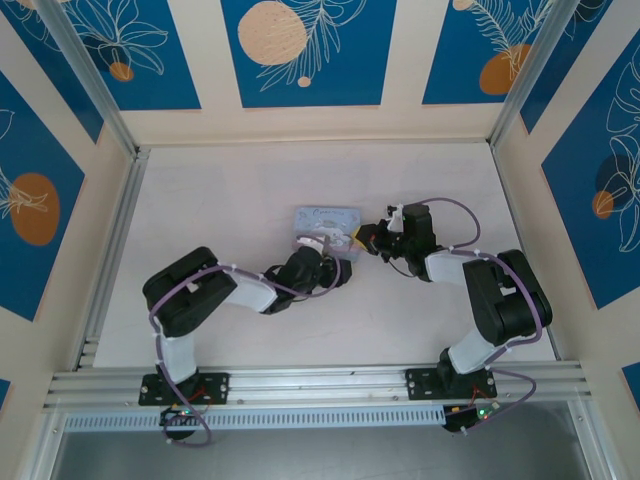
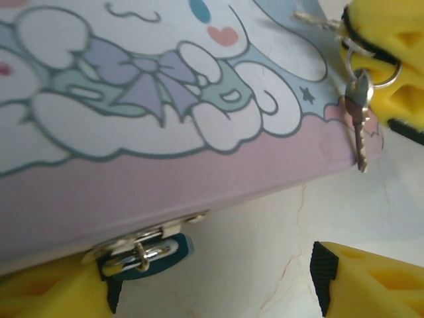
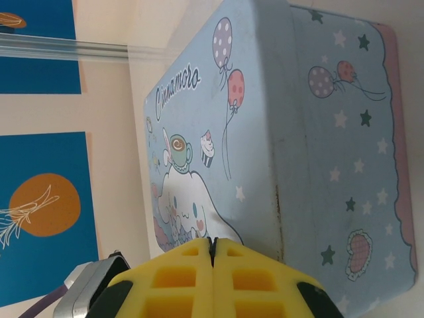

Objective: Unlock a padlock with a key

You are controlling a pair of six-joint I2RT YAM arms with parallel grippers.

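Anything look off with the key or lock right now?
No: one key is pinched in the shut right gripper, blade sticking out over the tin box; only a second key dangles loose on the ring. The padlock hangs on the box's latch, well apart from it.

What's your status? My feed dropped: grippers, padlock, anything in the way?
Left gripper open around padlock, which hangs on tin hasp. Right gripper shut on one key; second key on its ring dangles beside tin, away from padlock. No obstruction seen.

The left arm and right arm are black and white, strung with lilac cables; jaws yellow, gridded.
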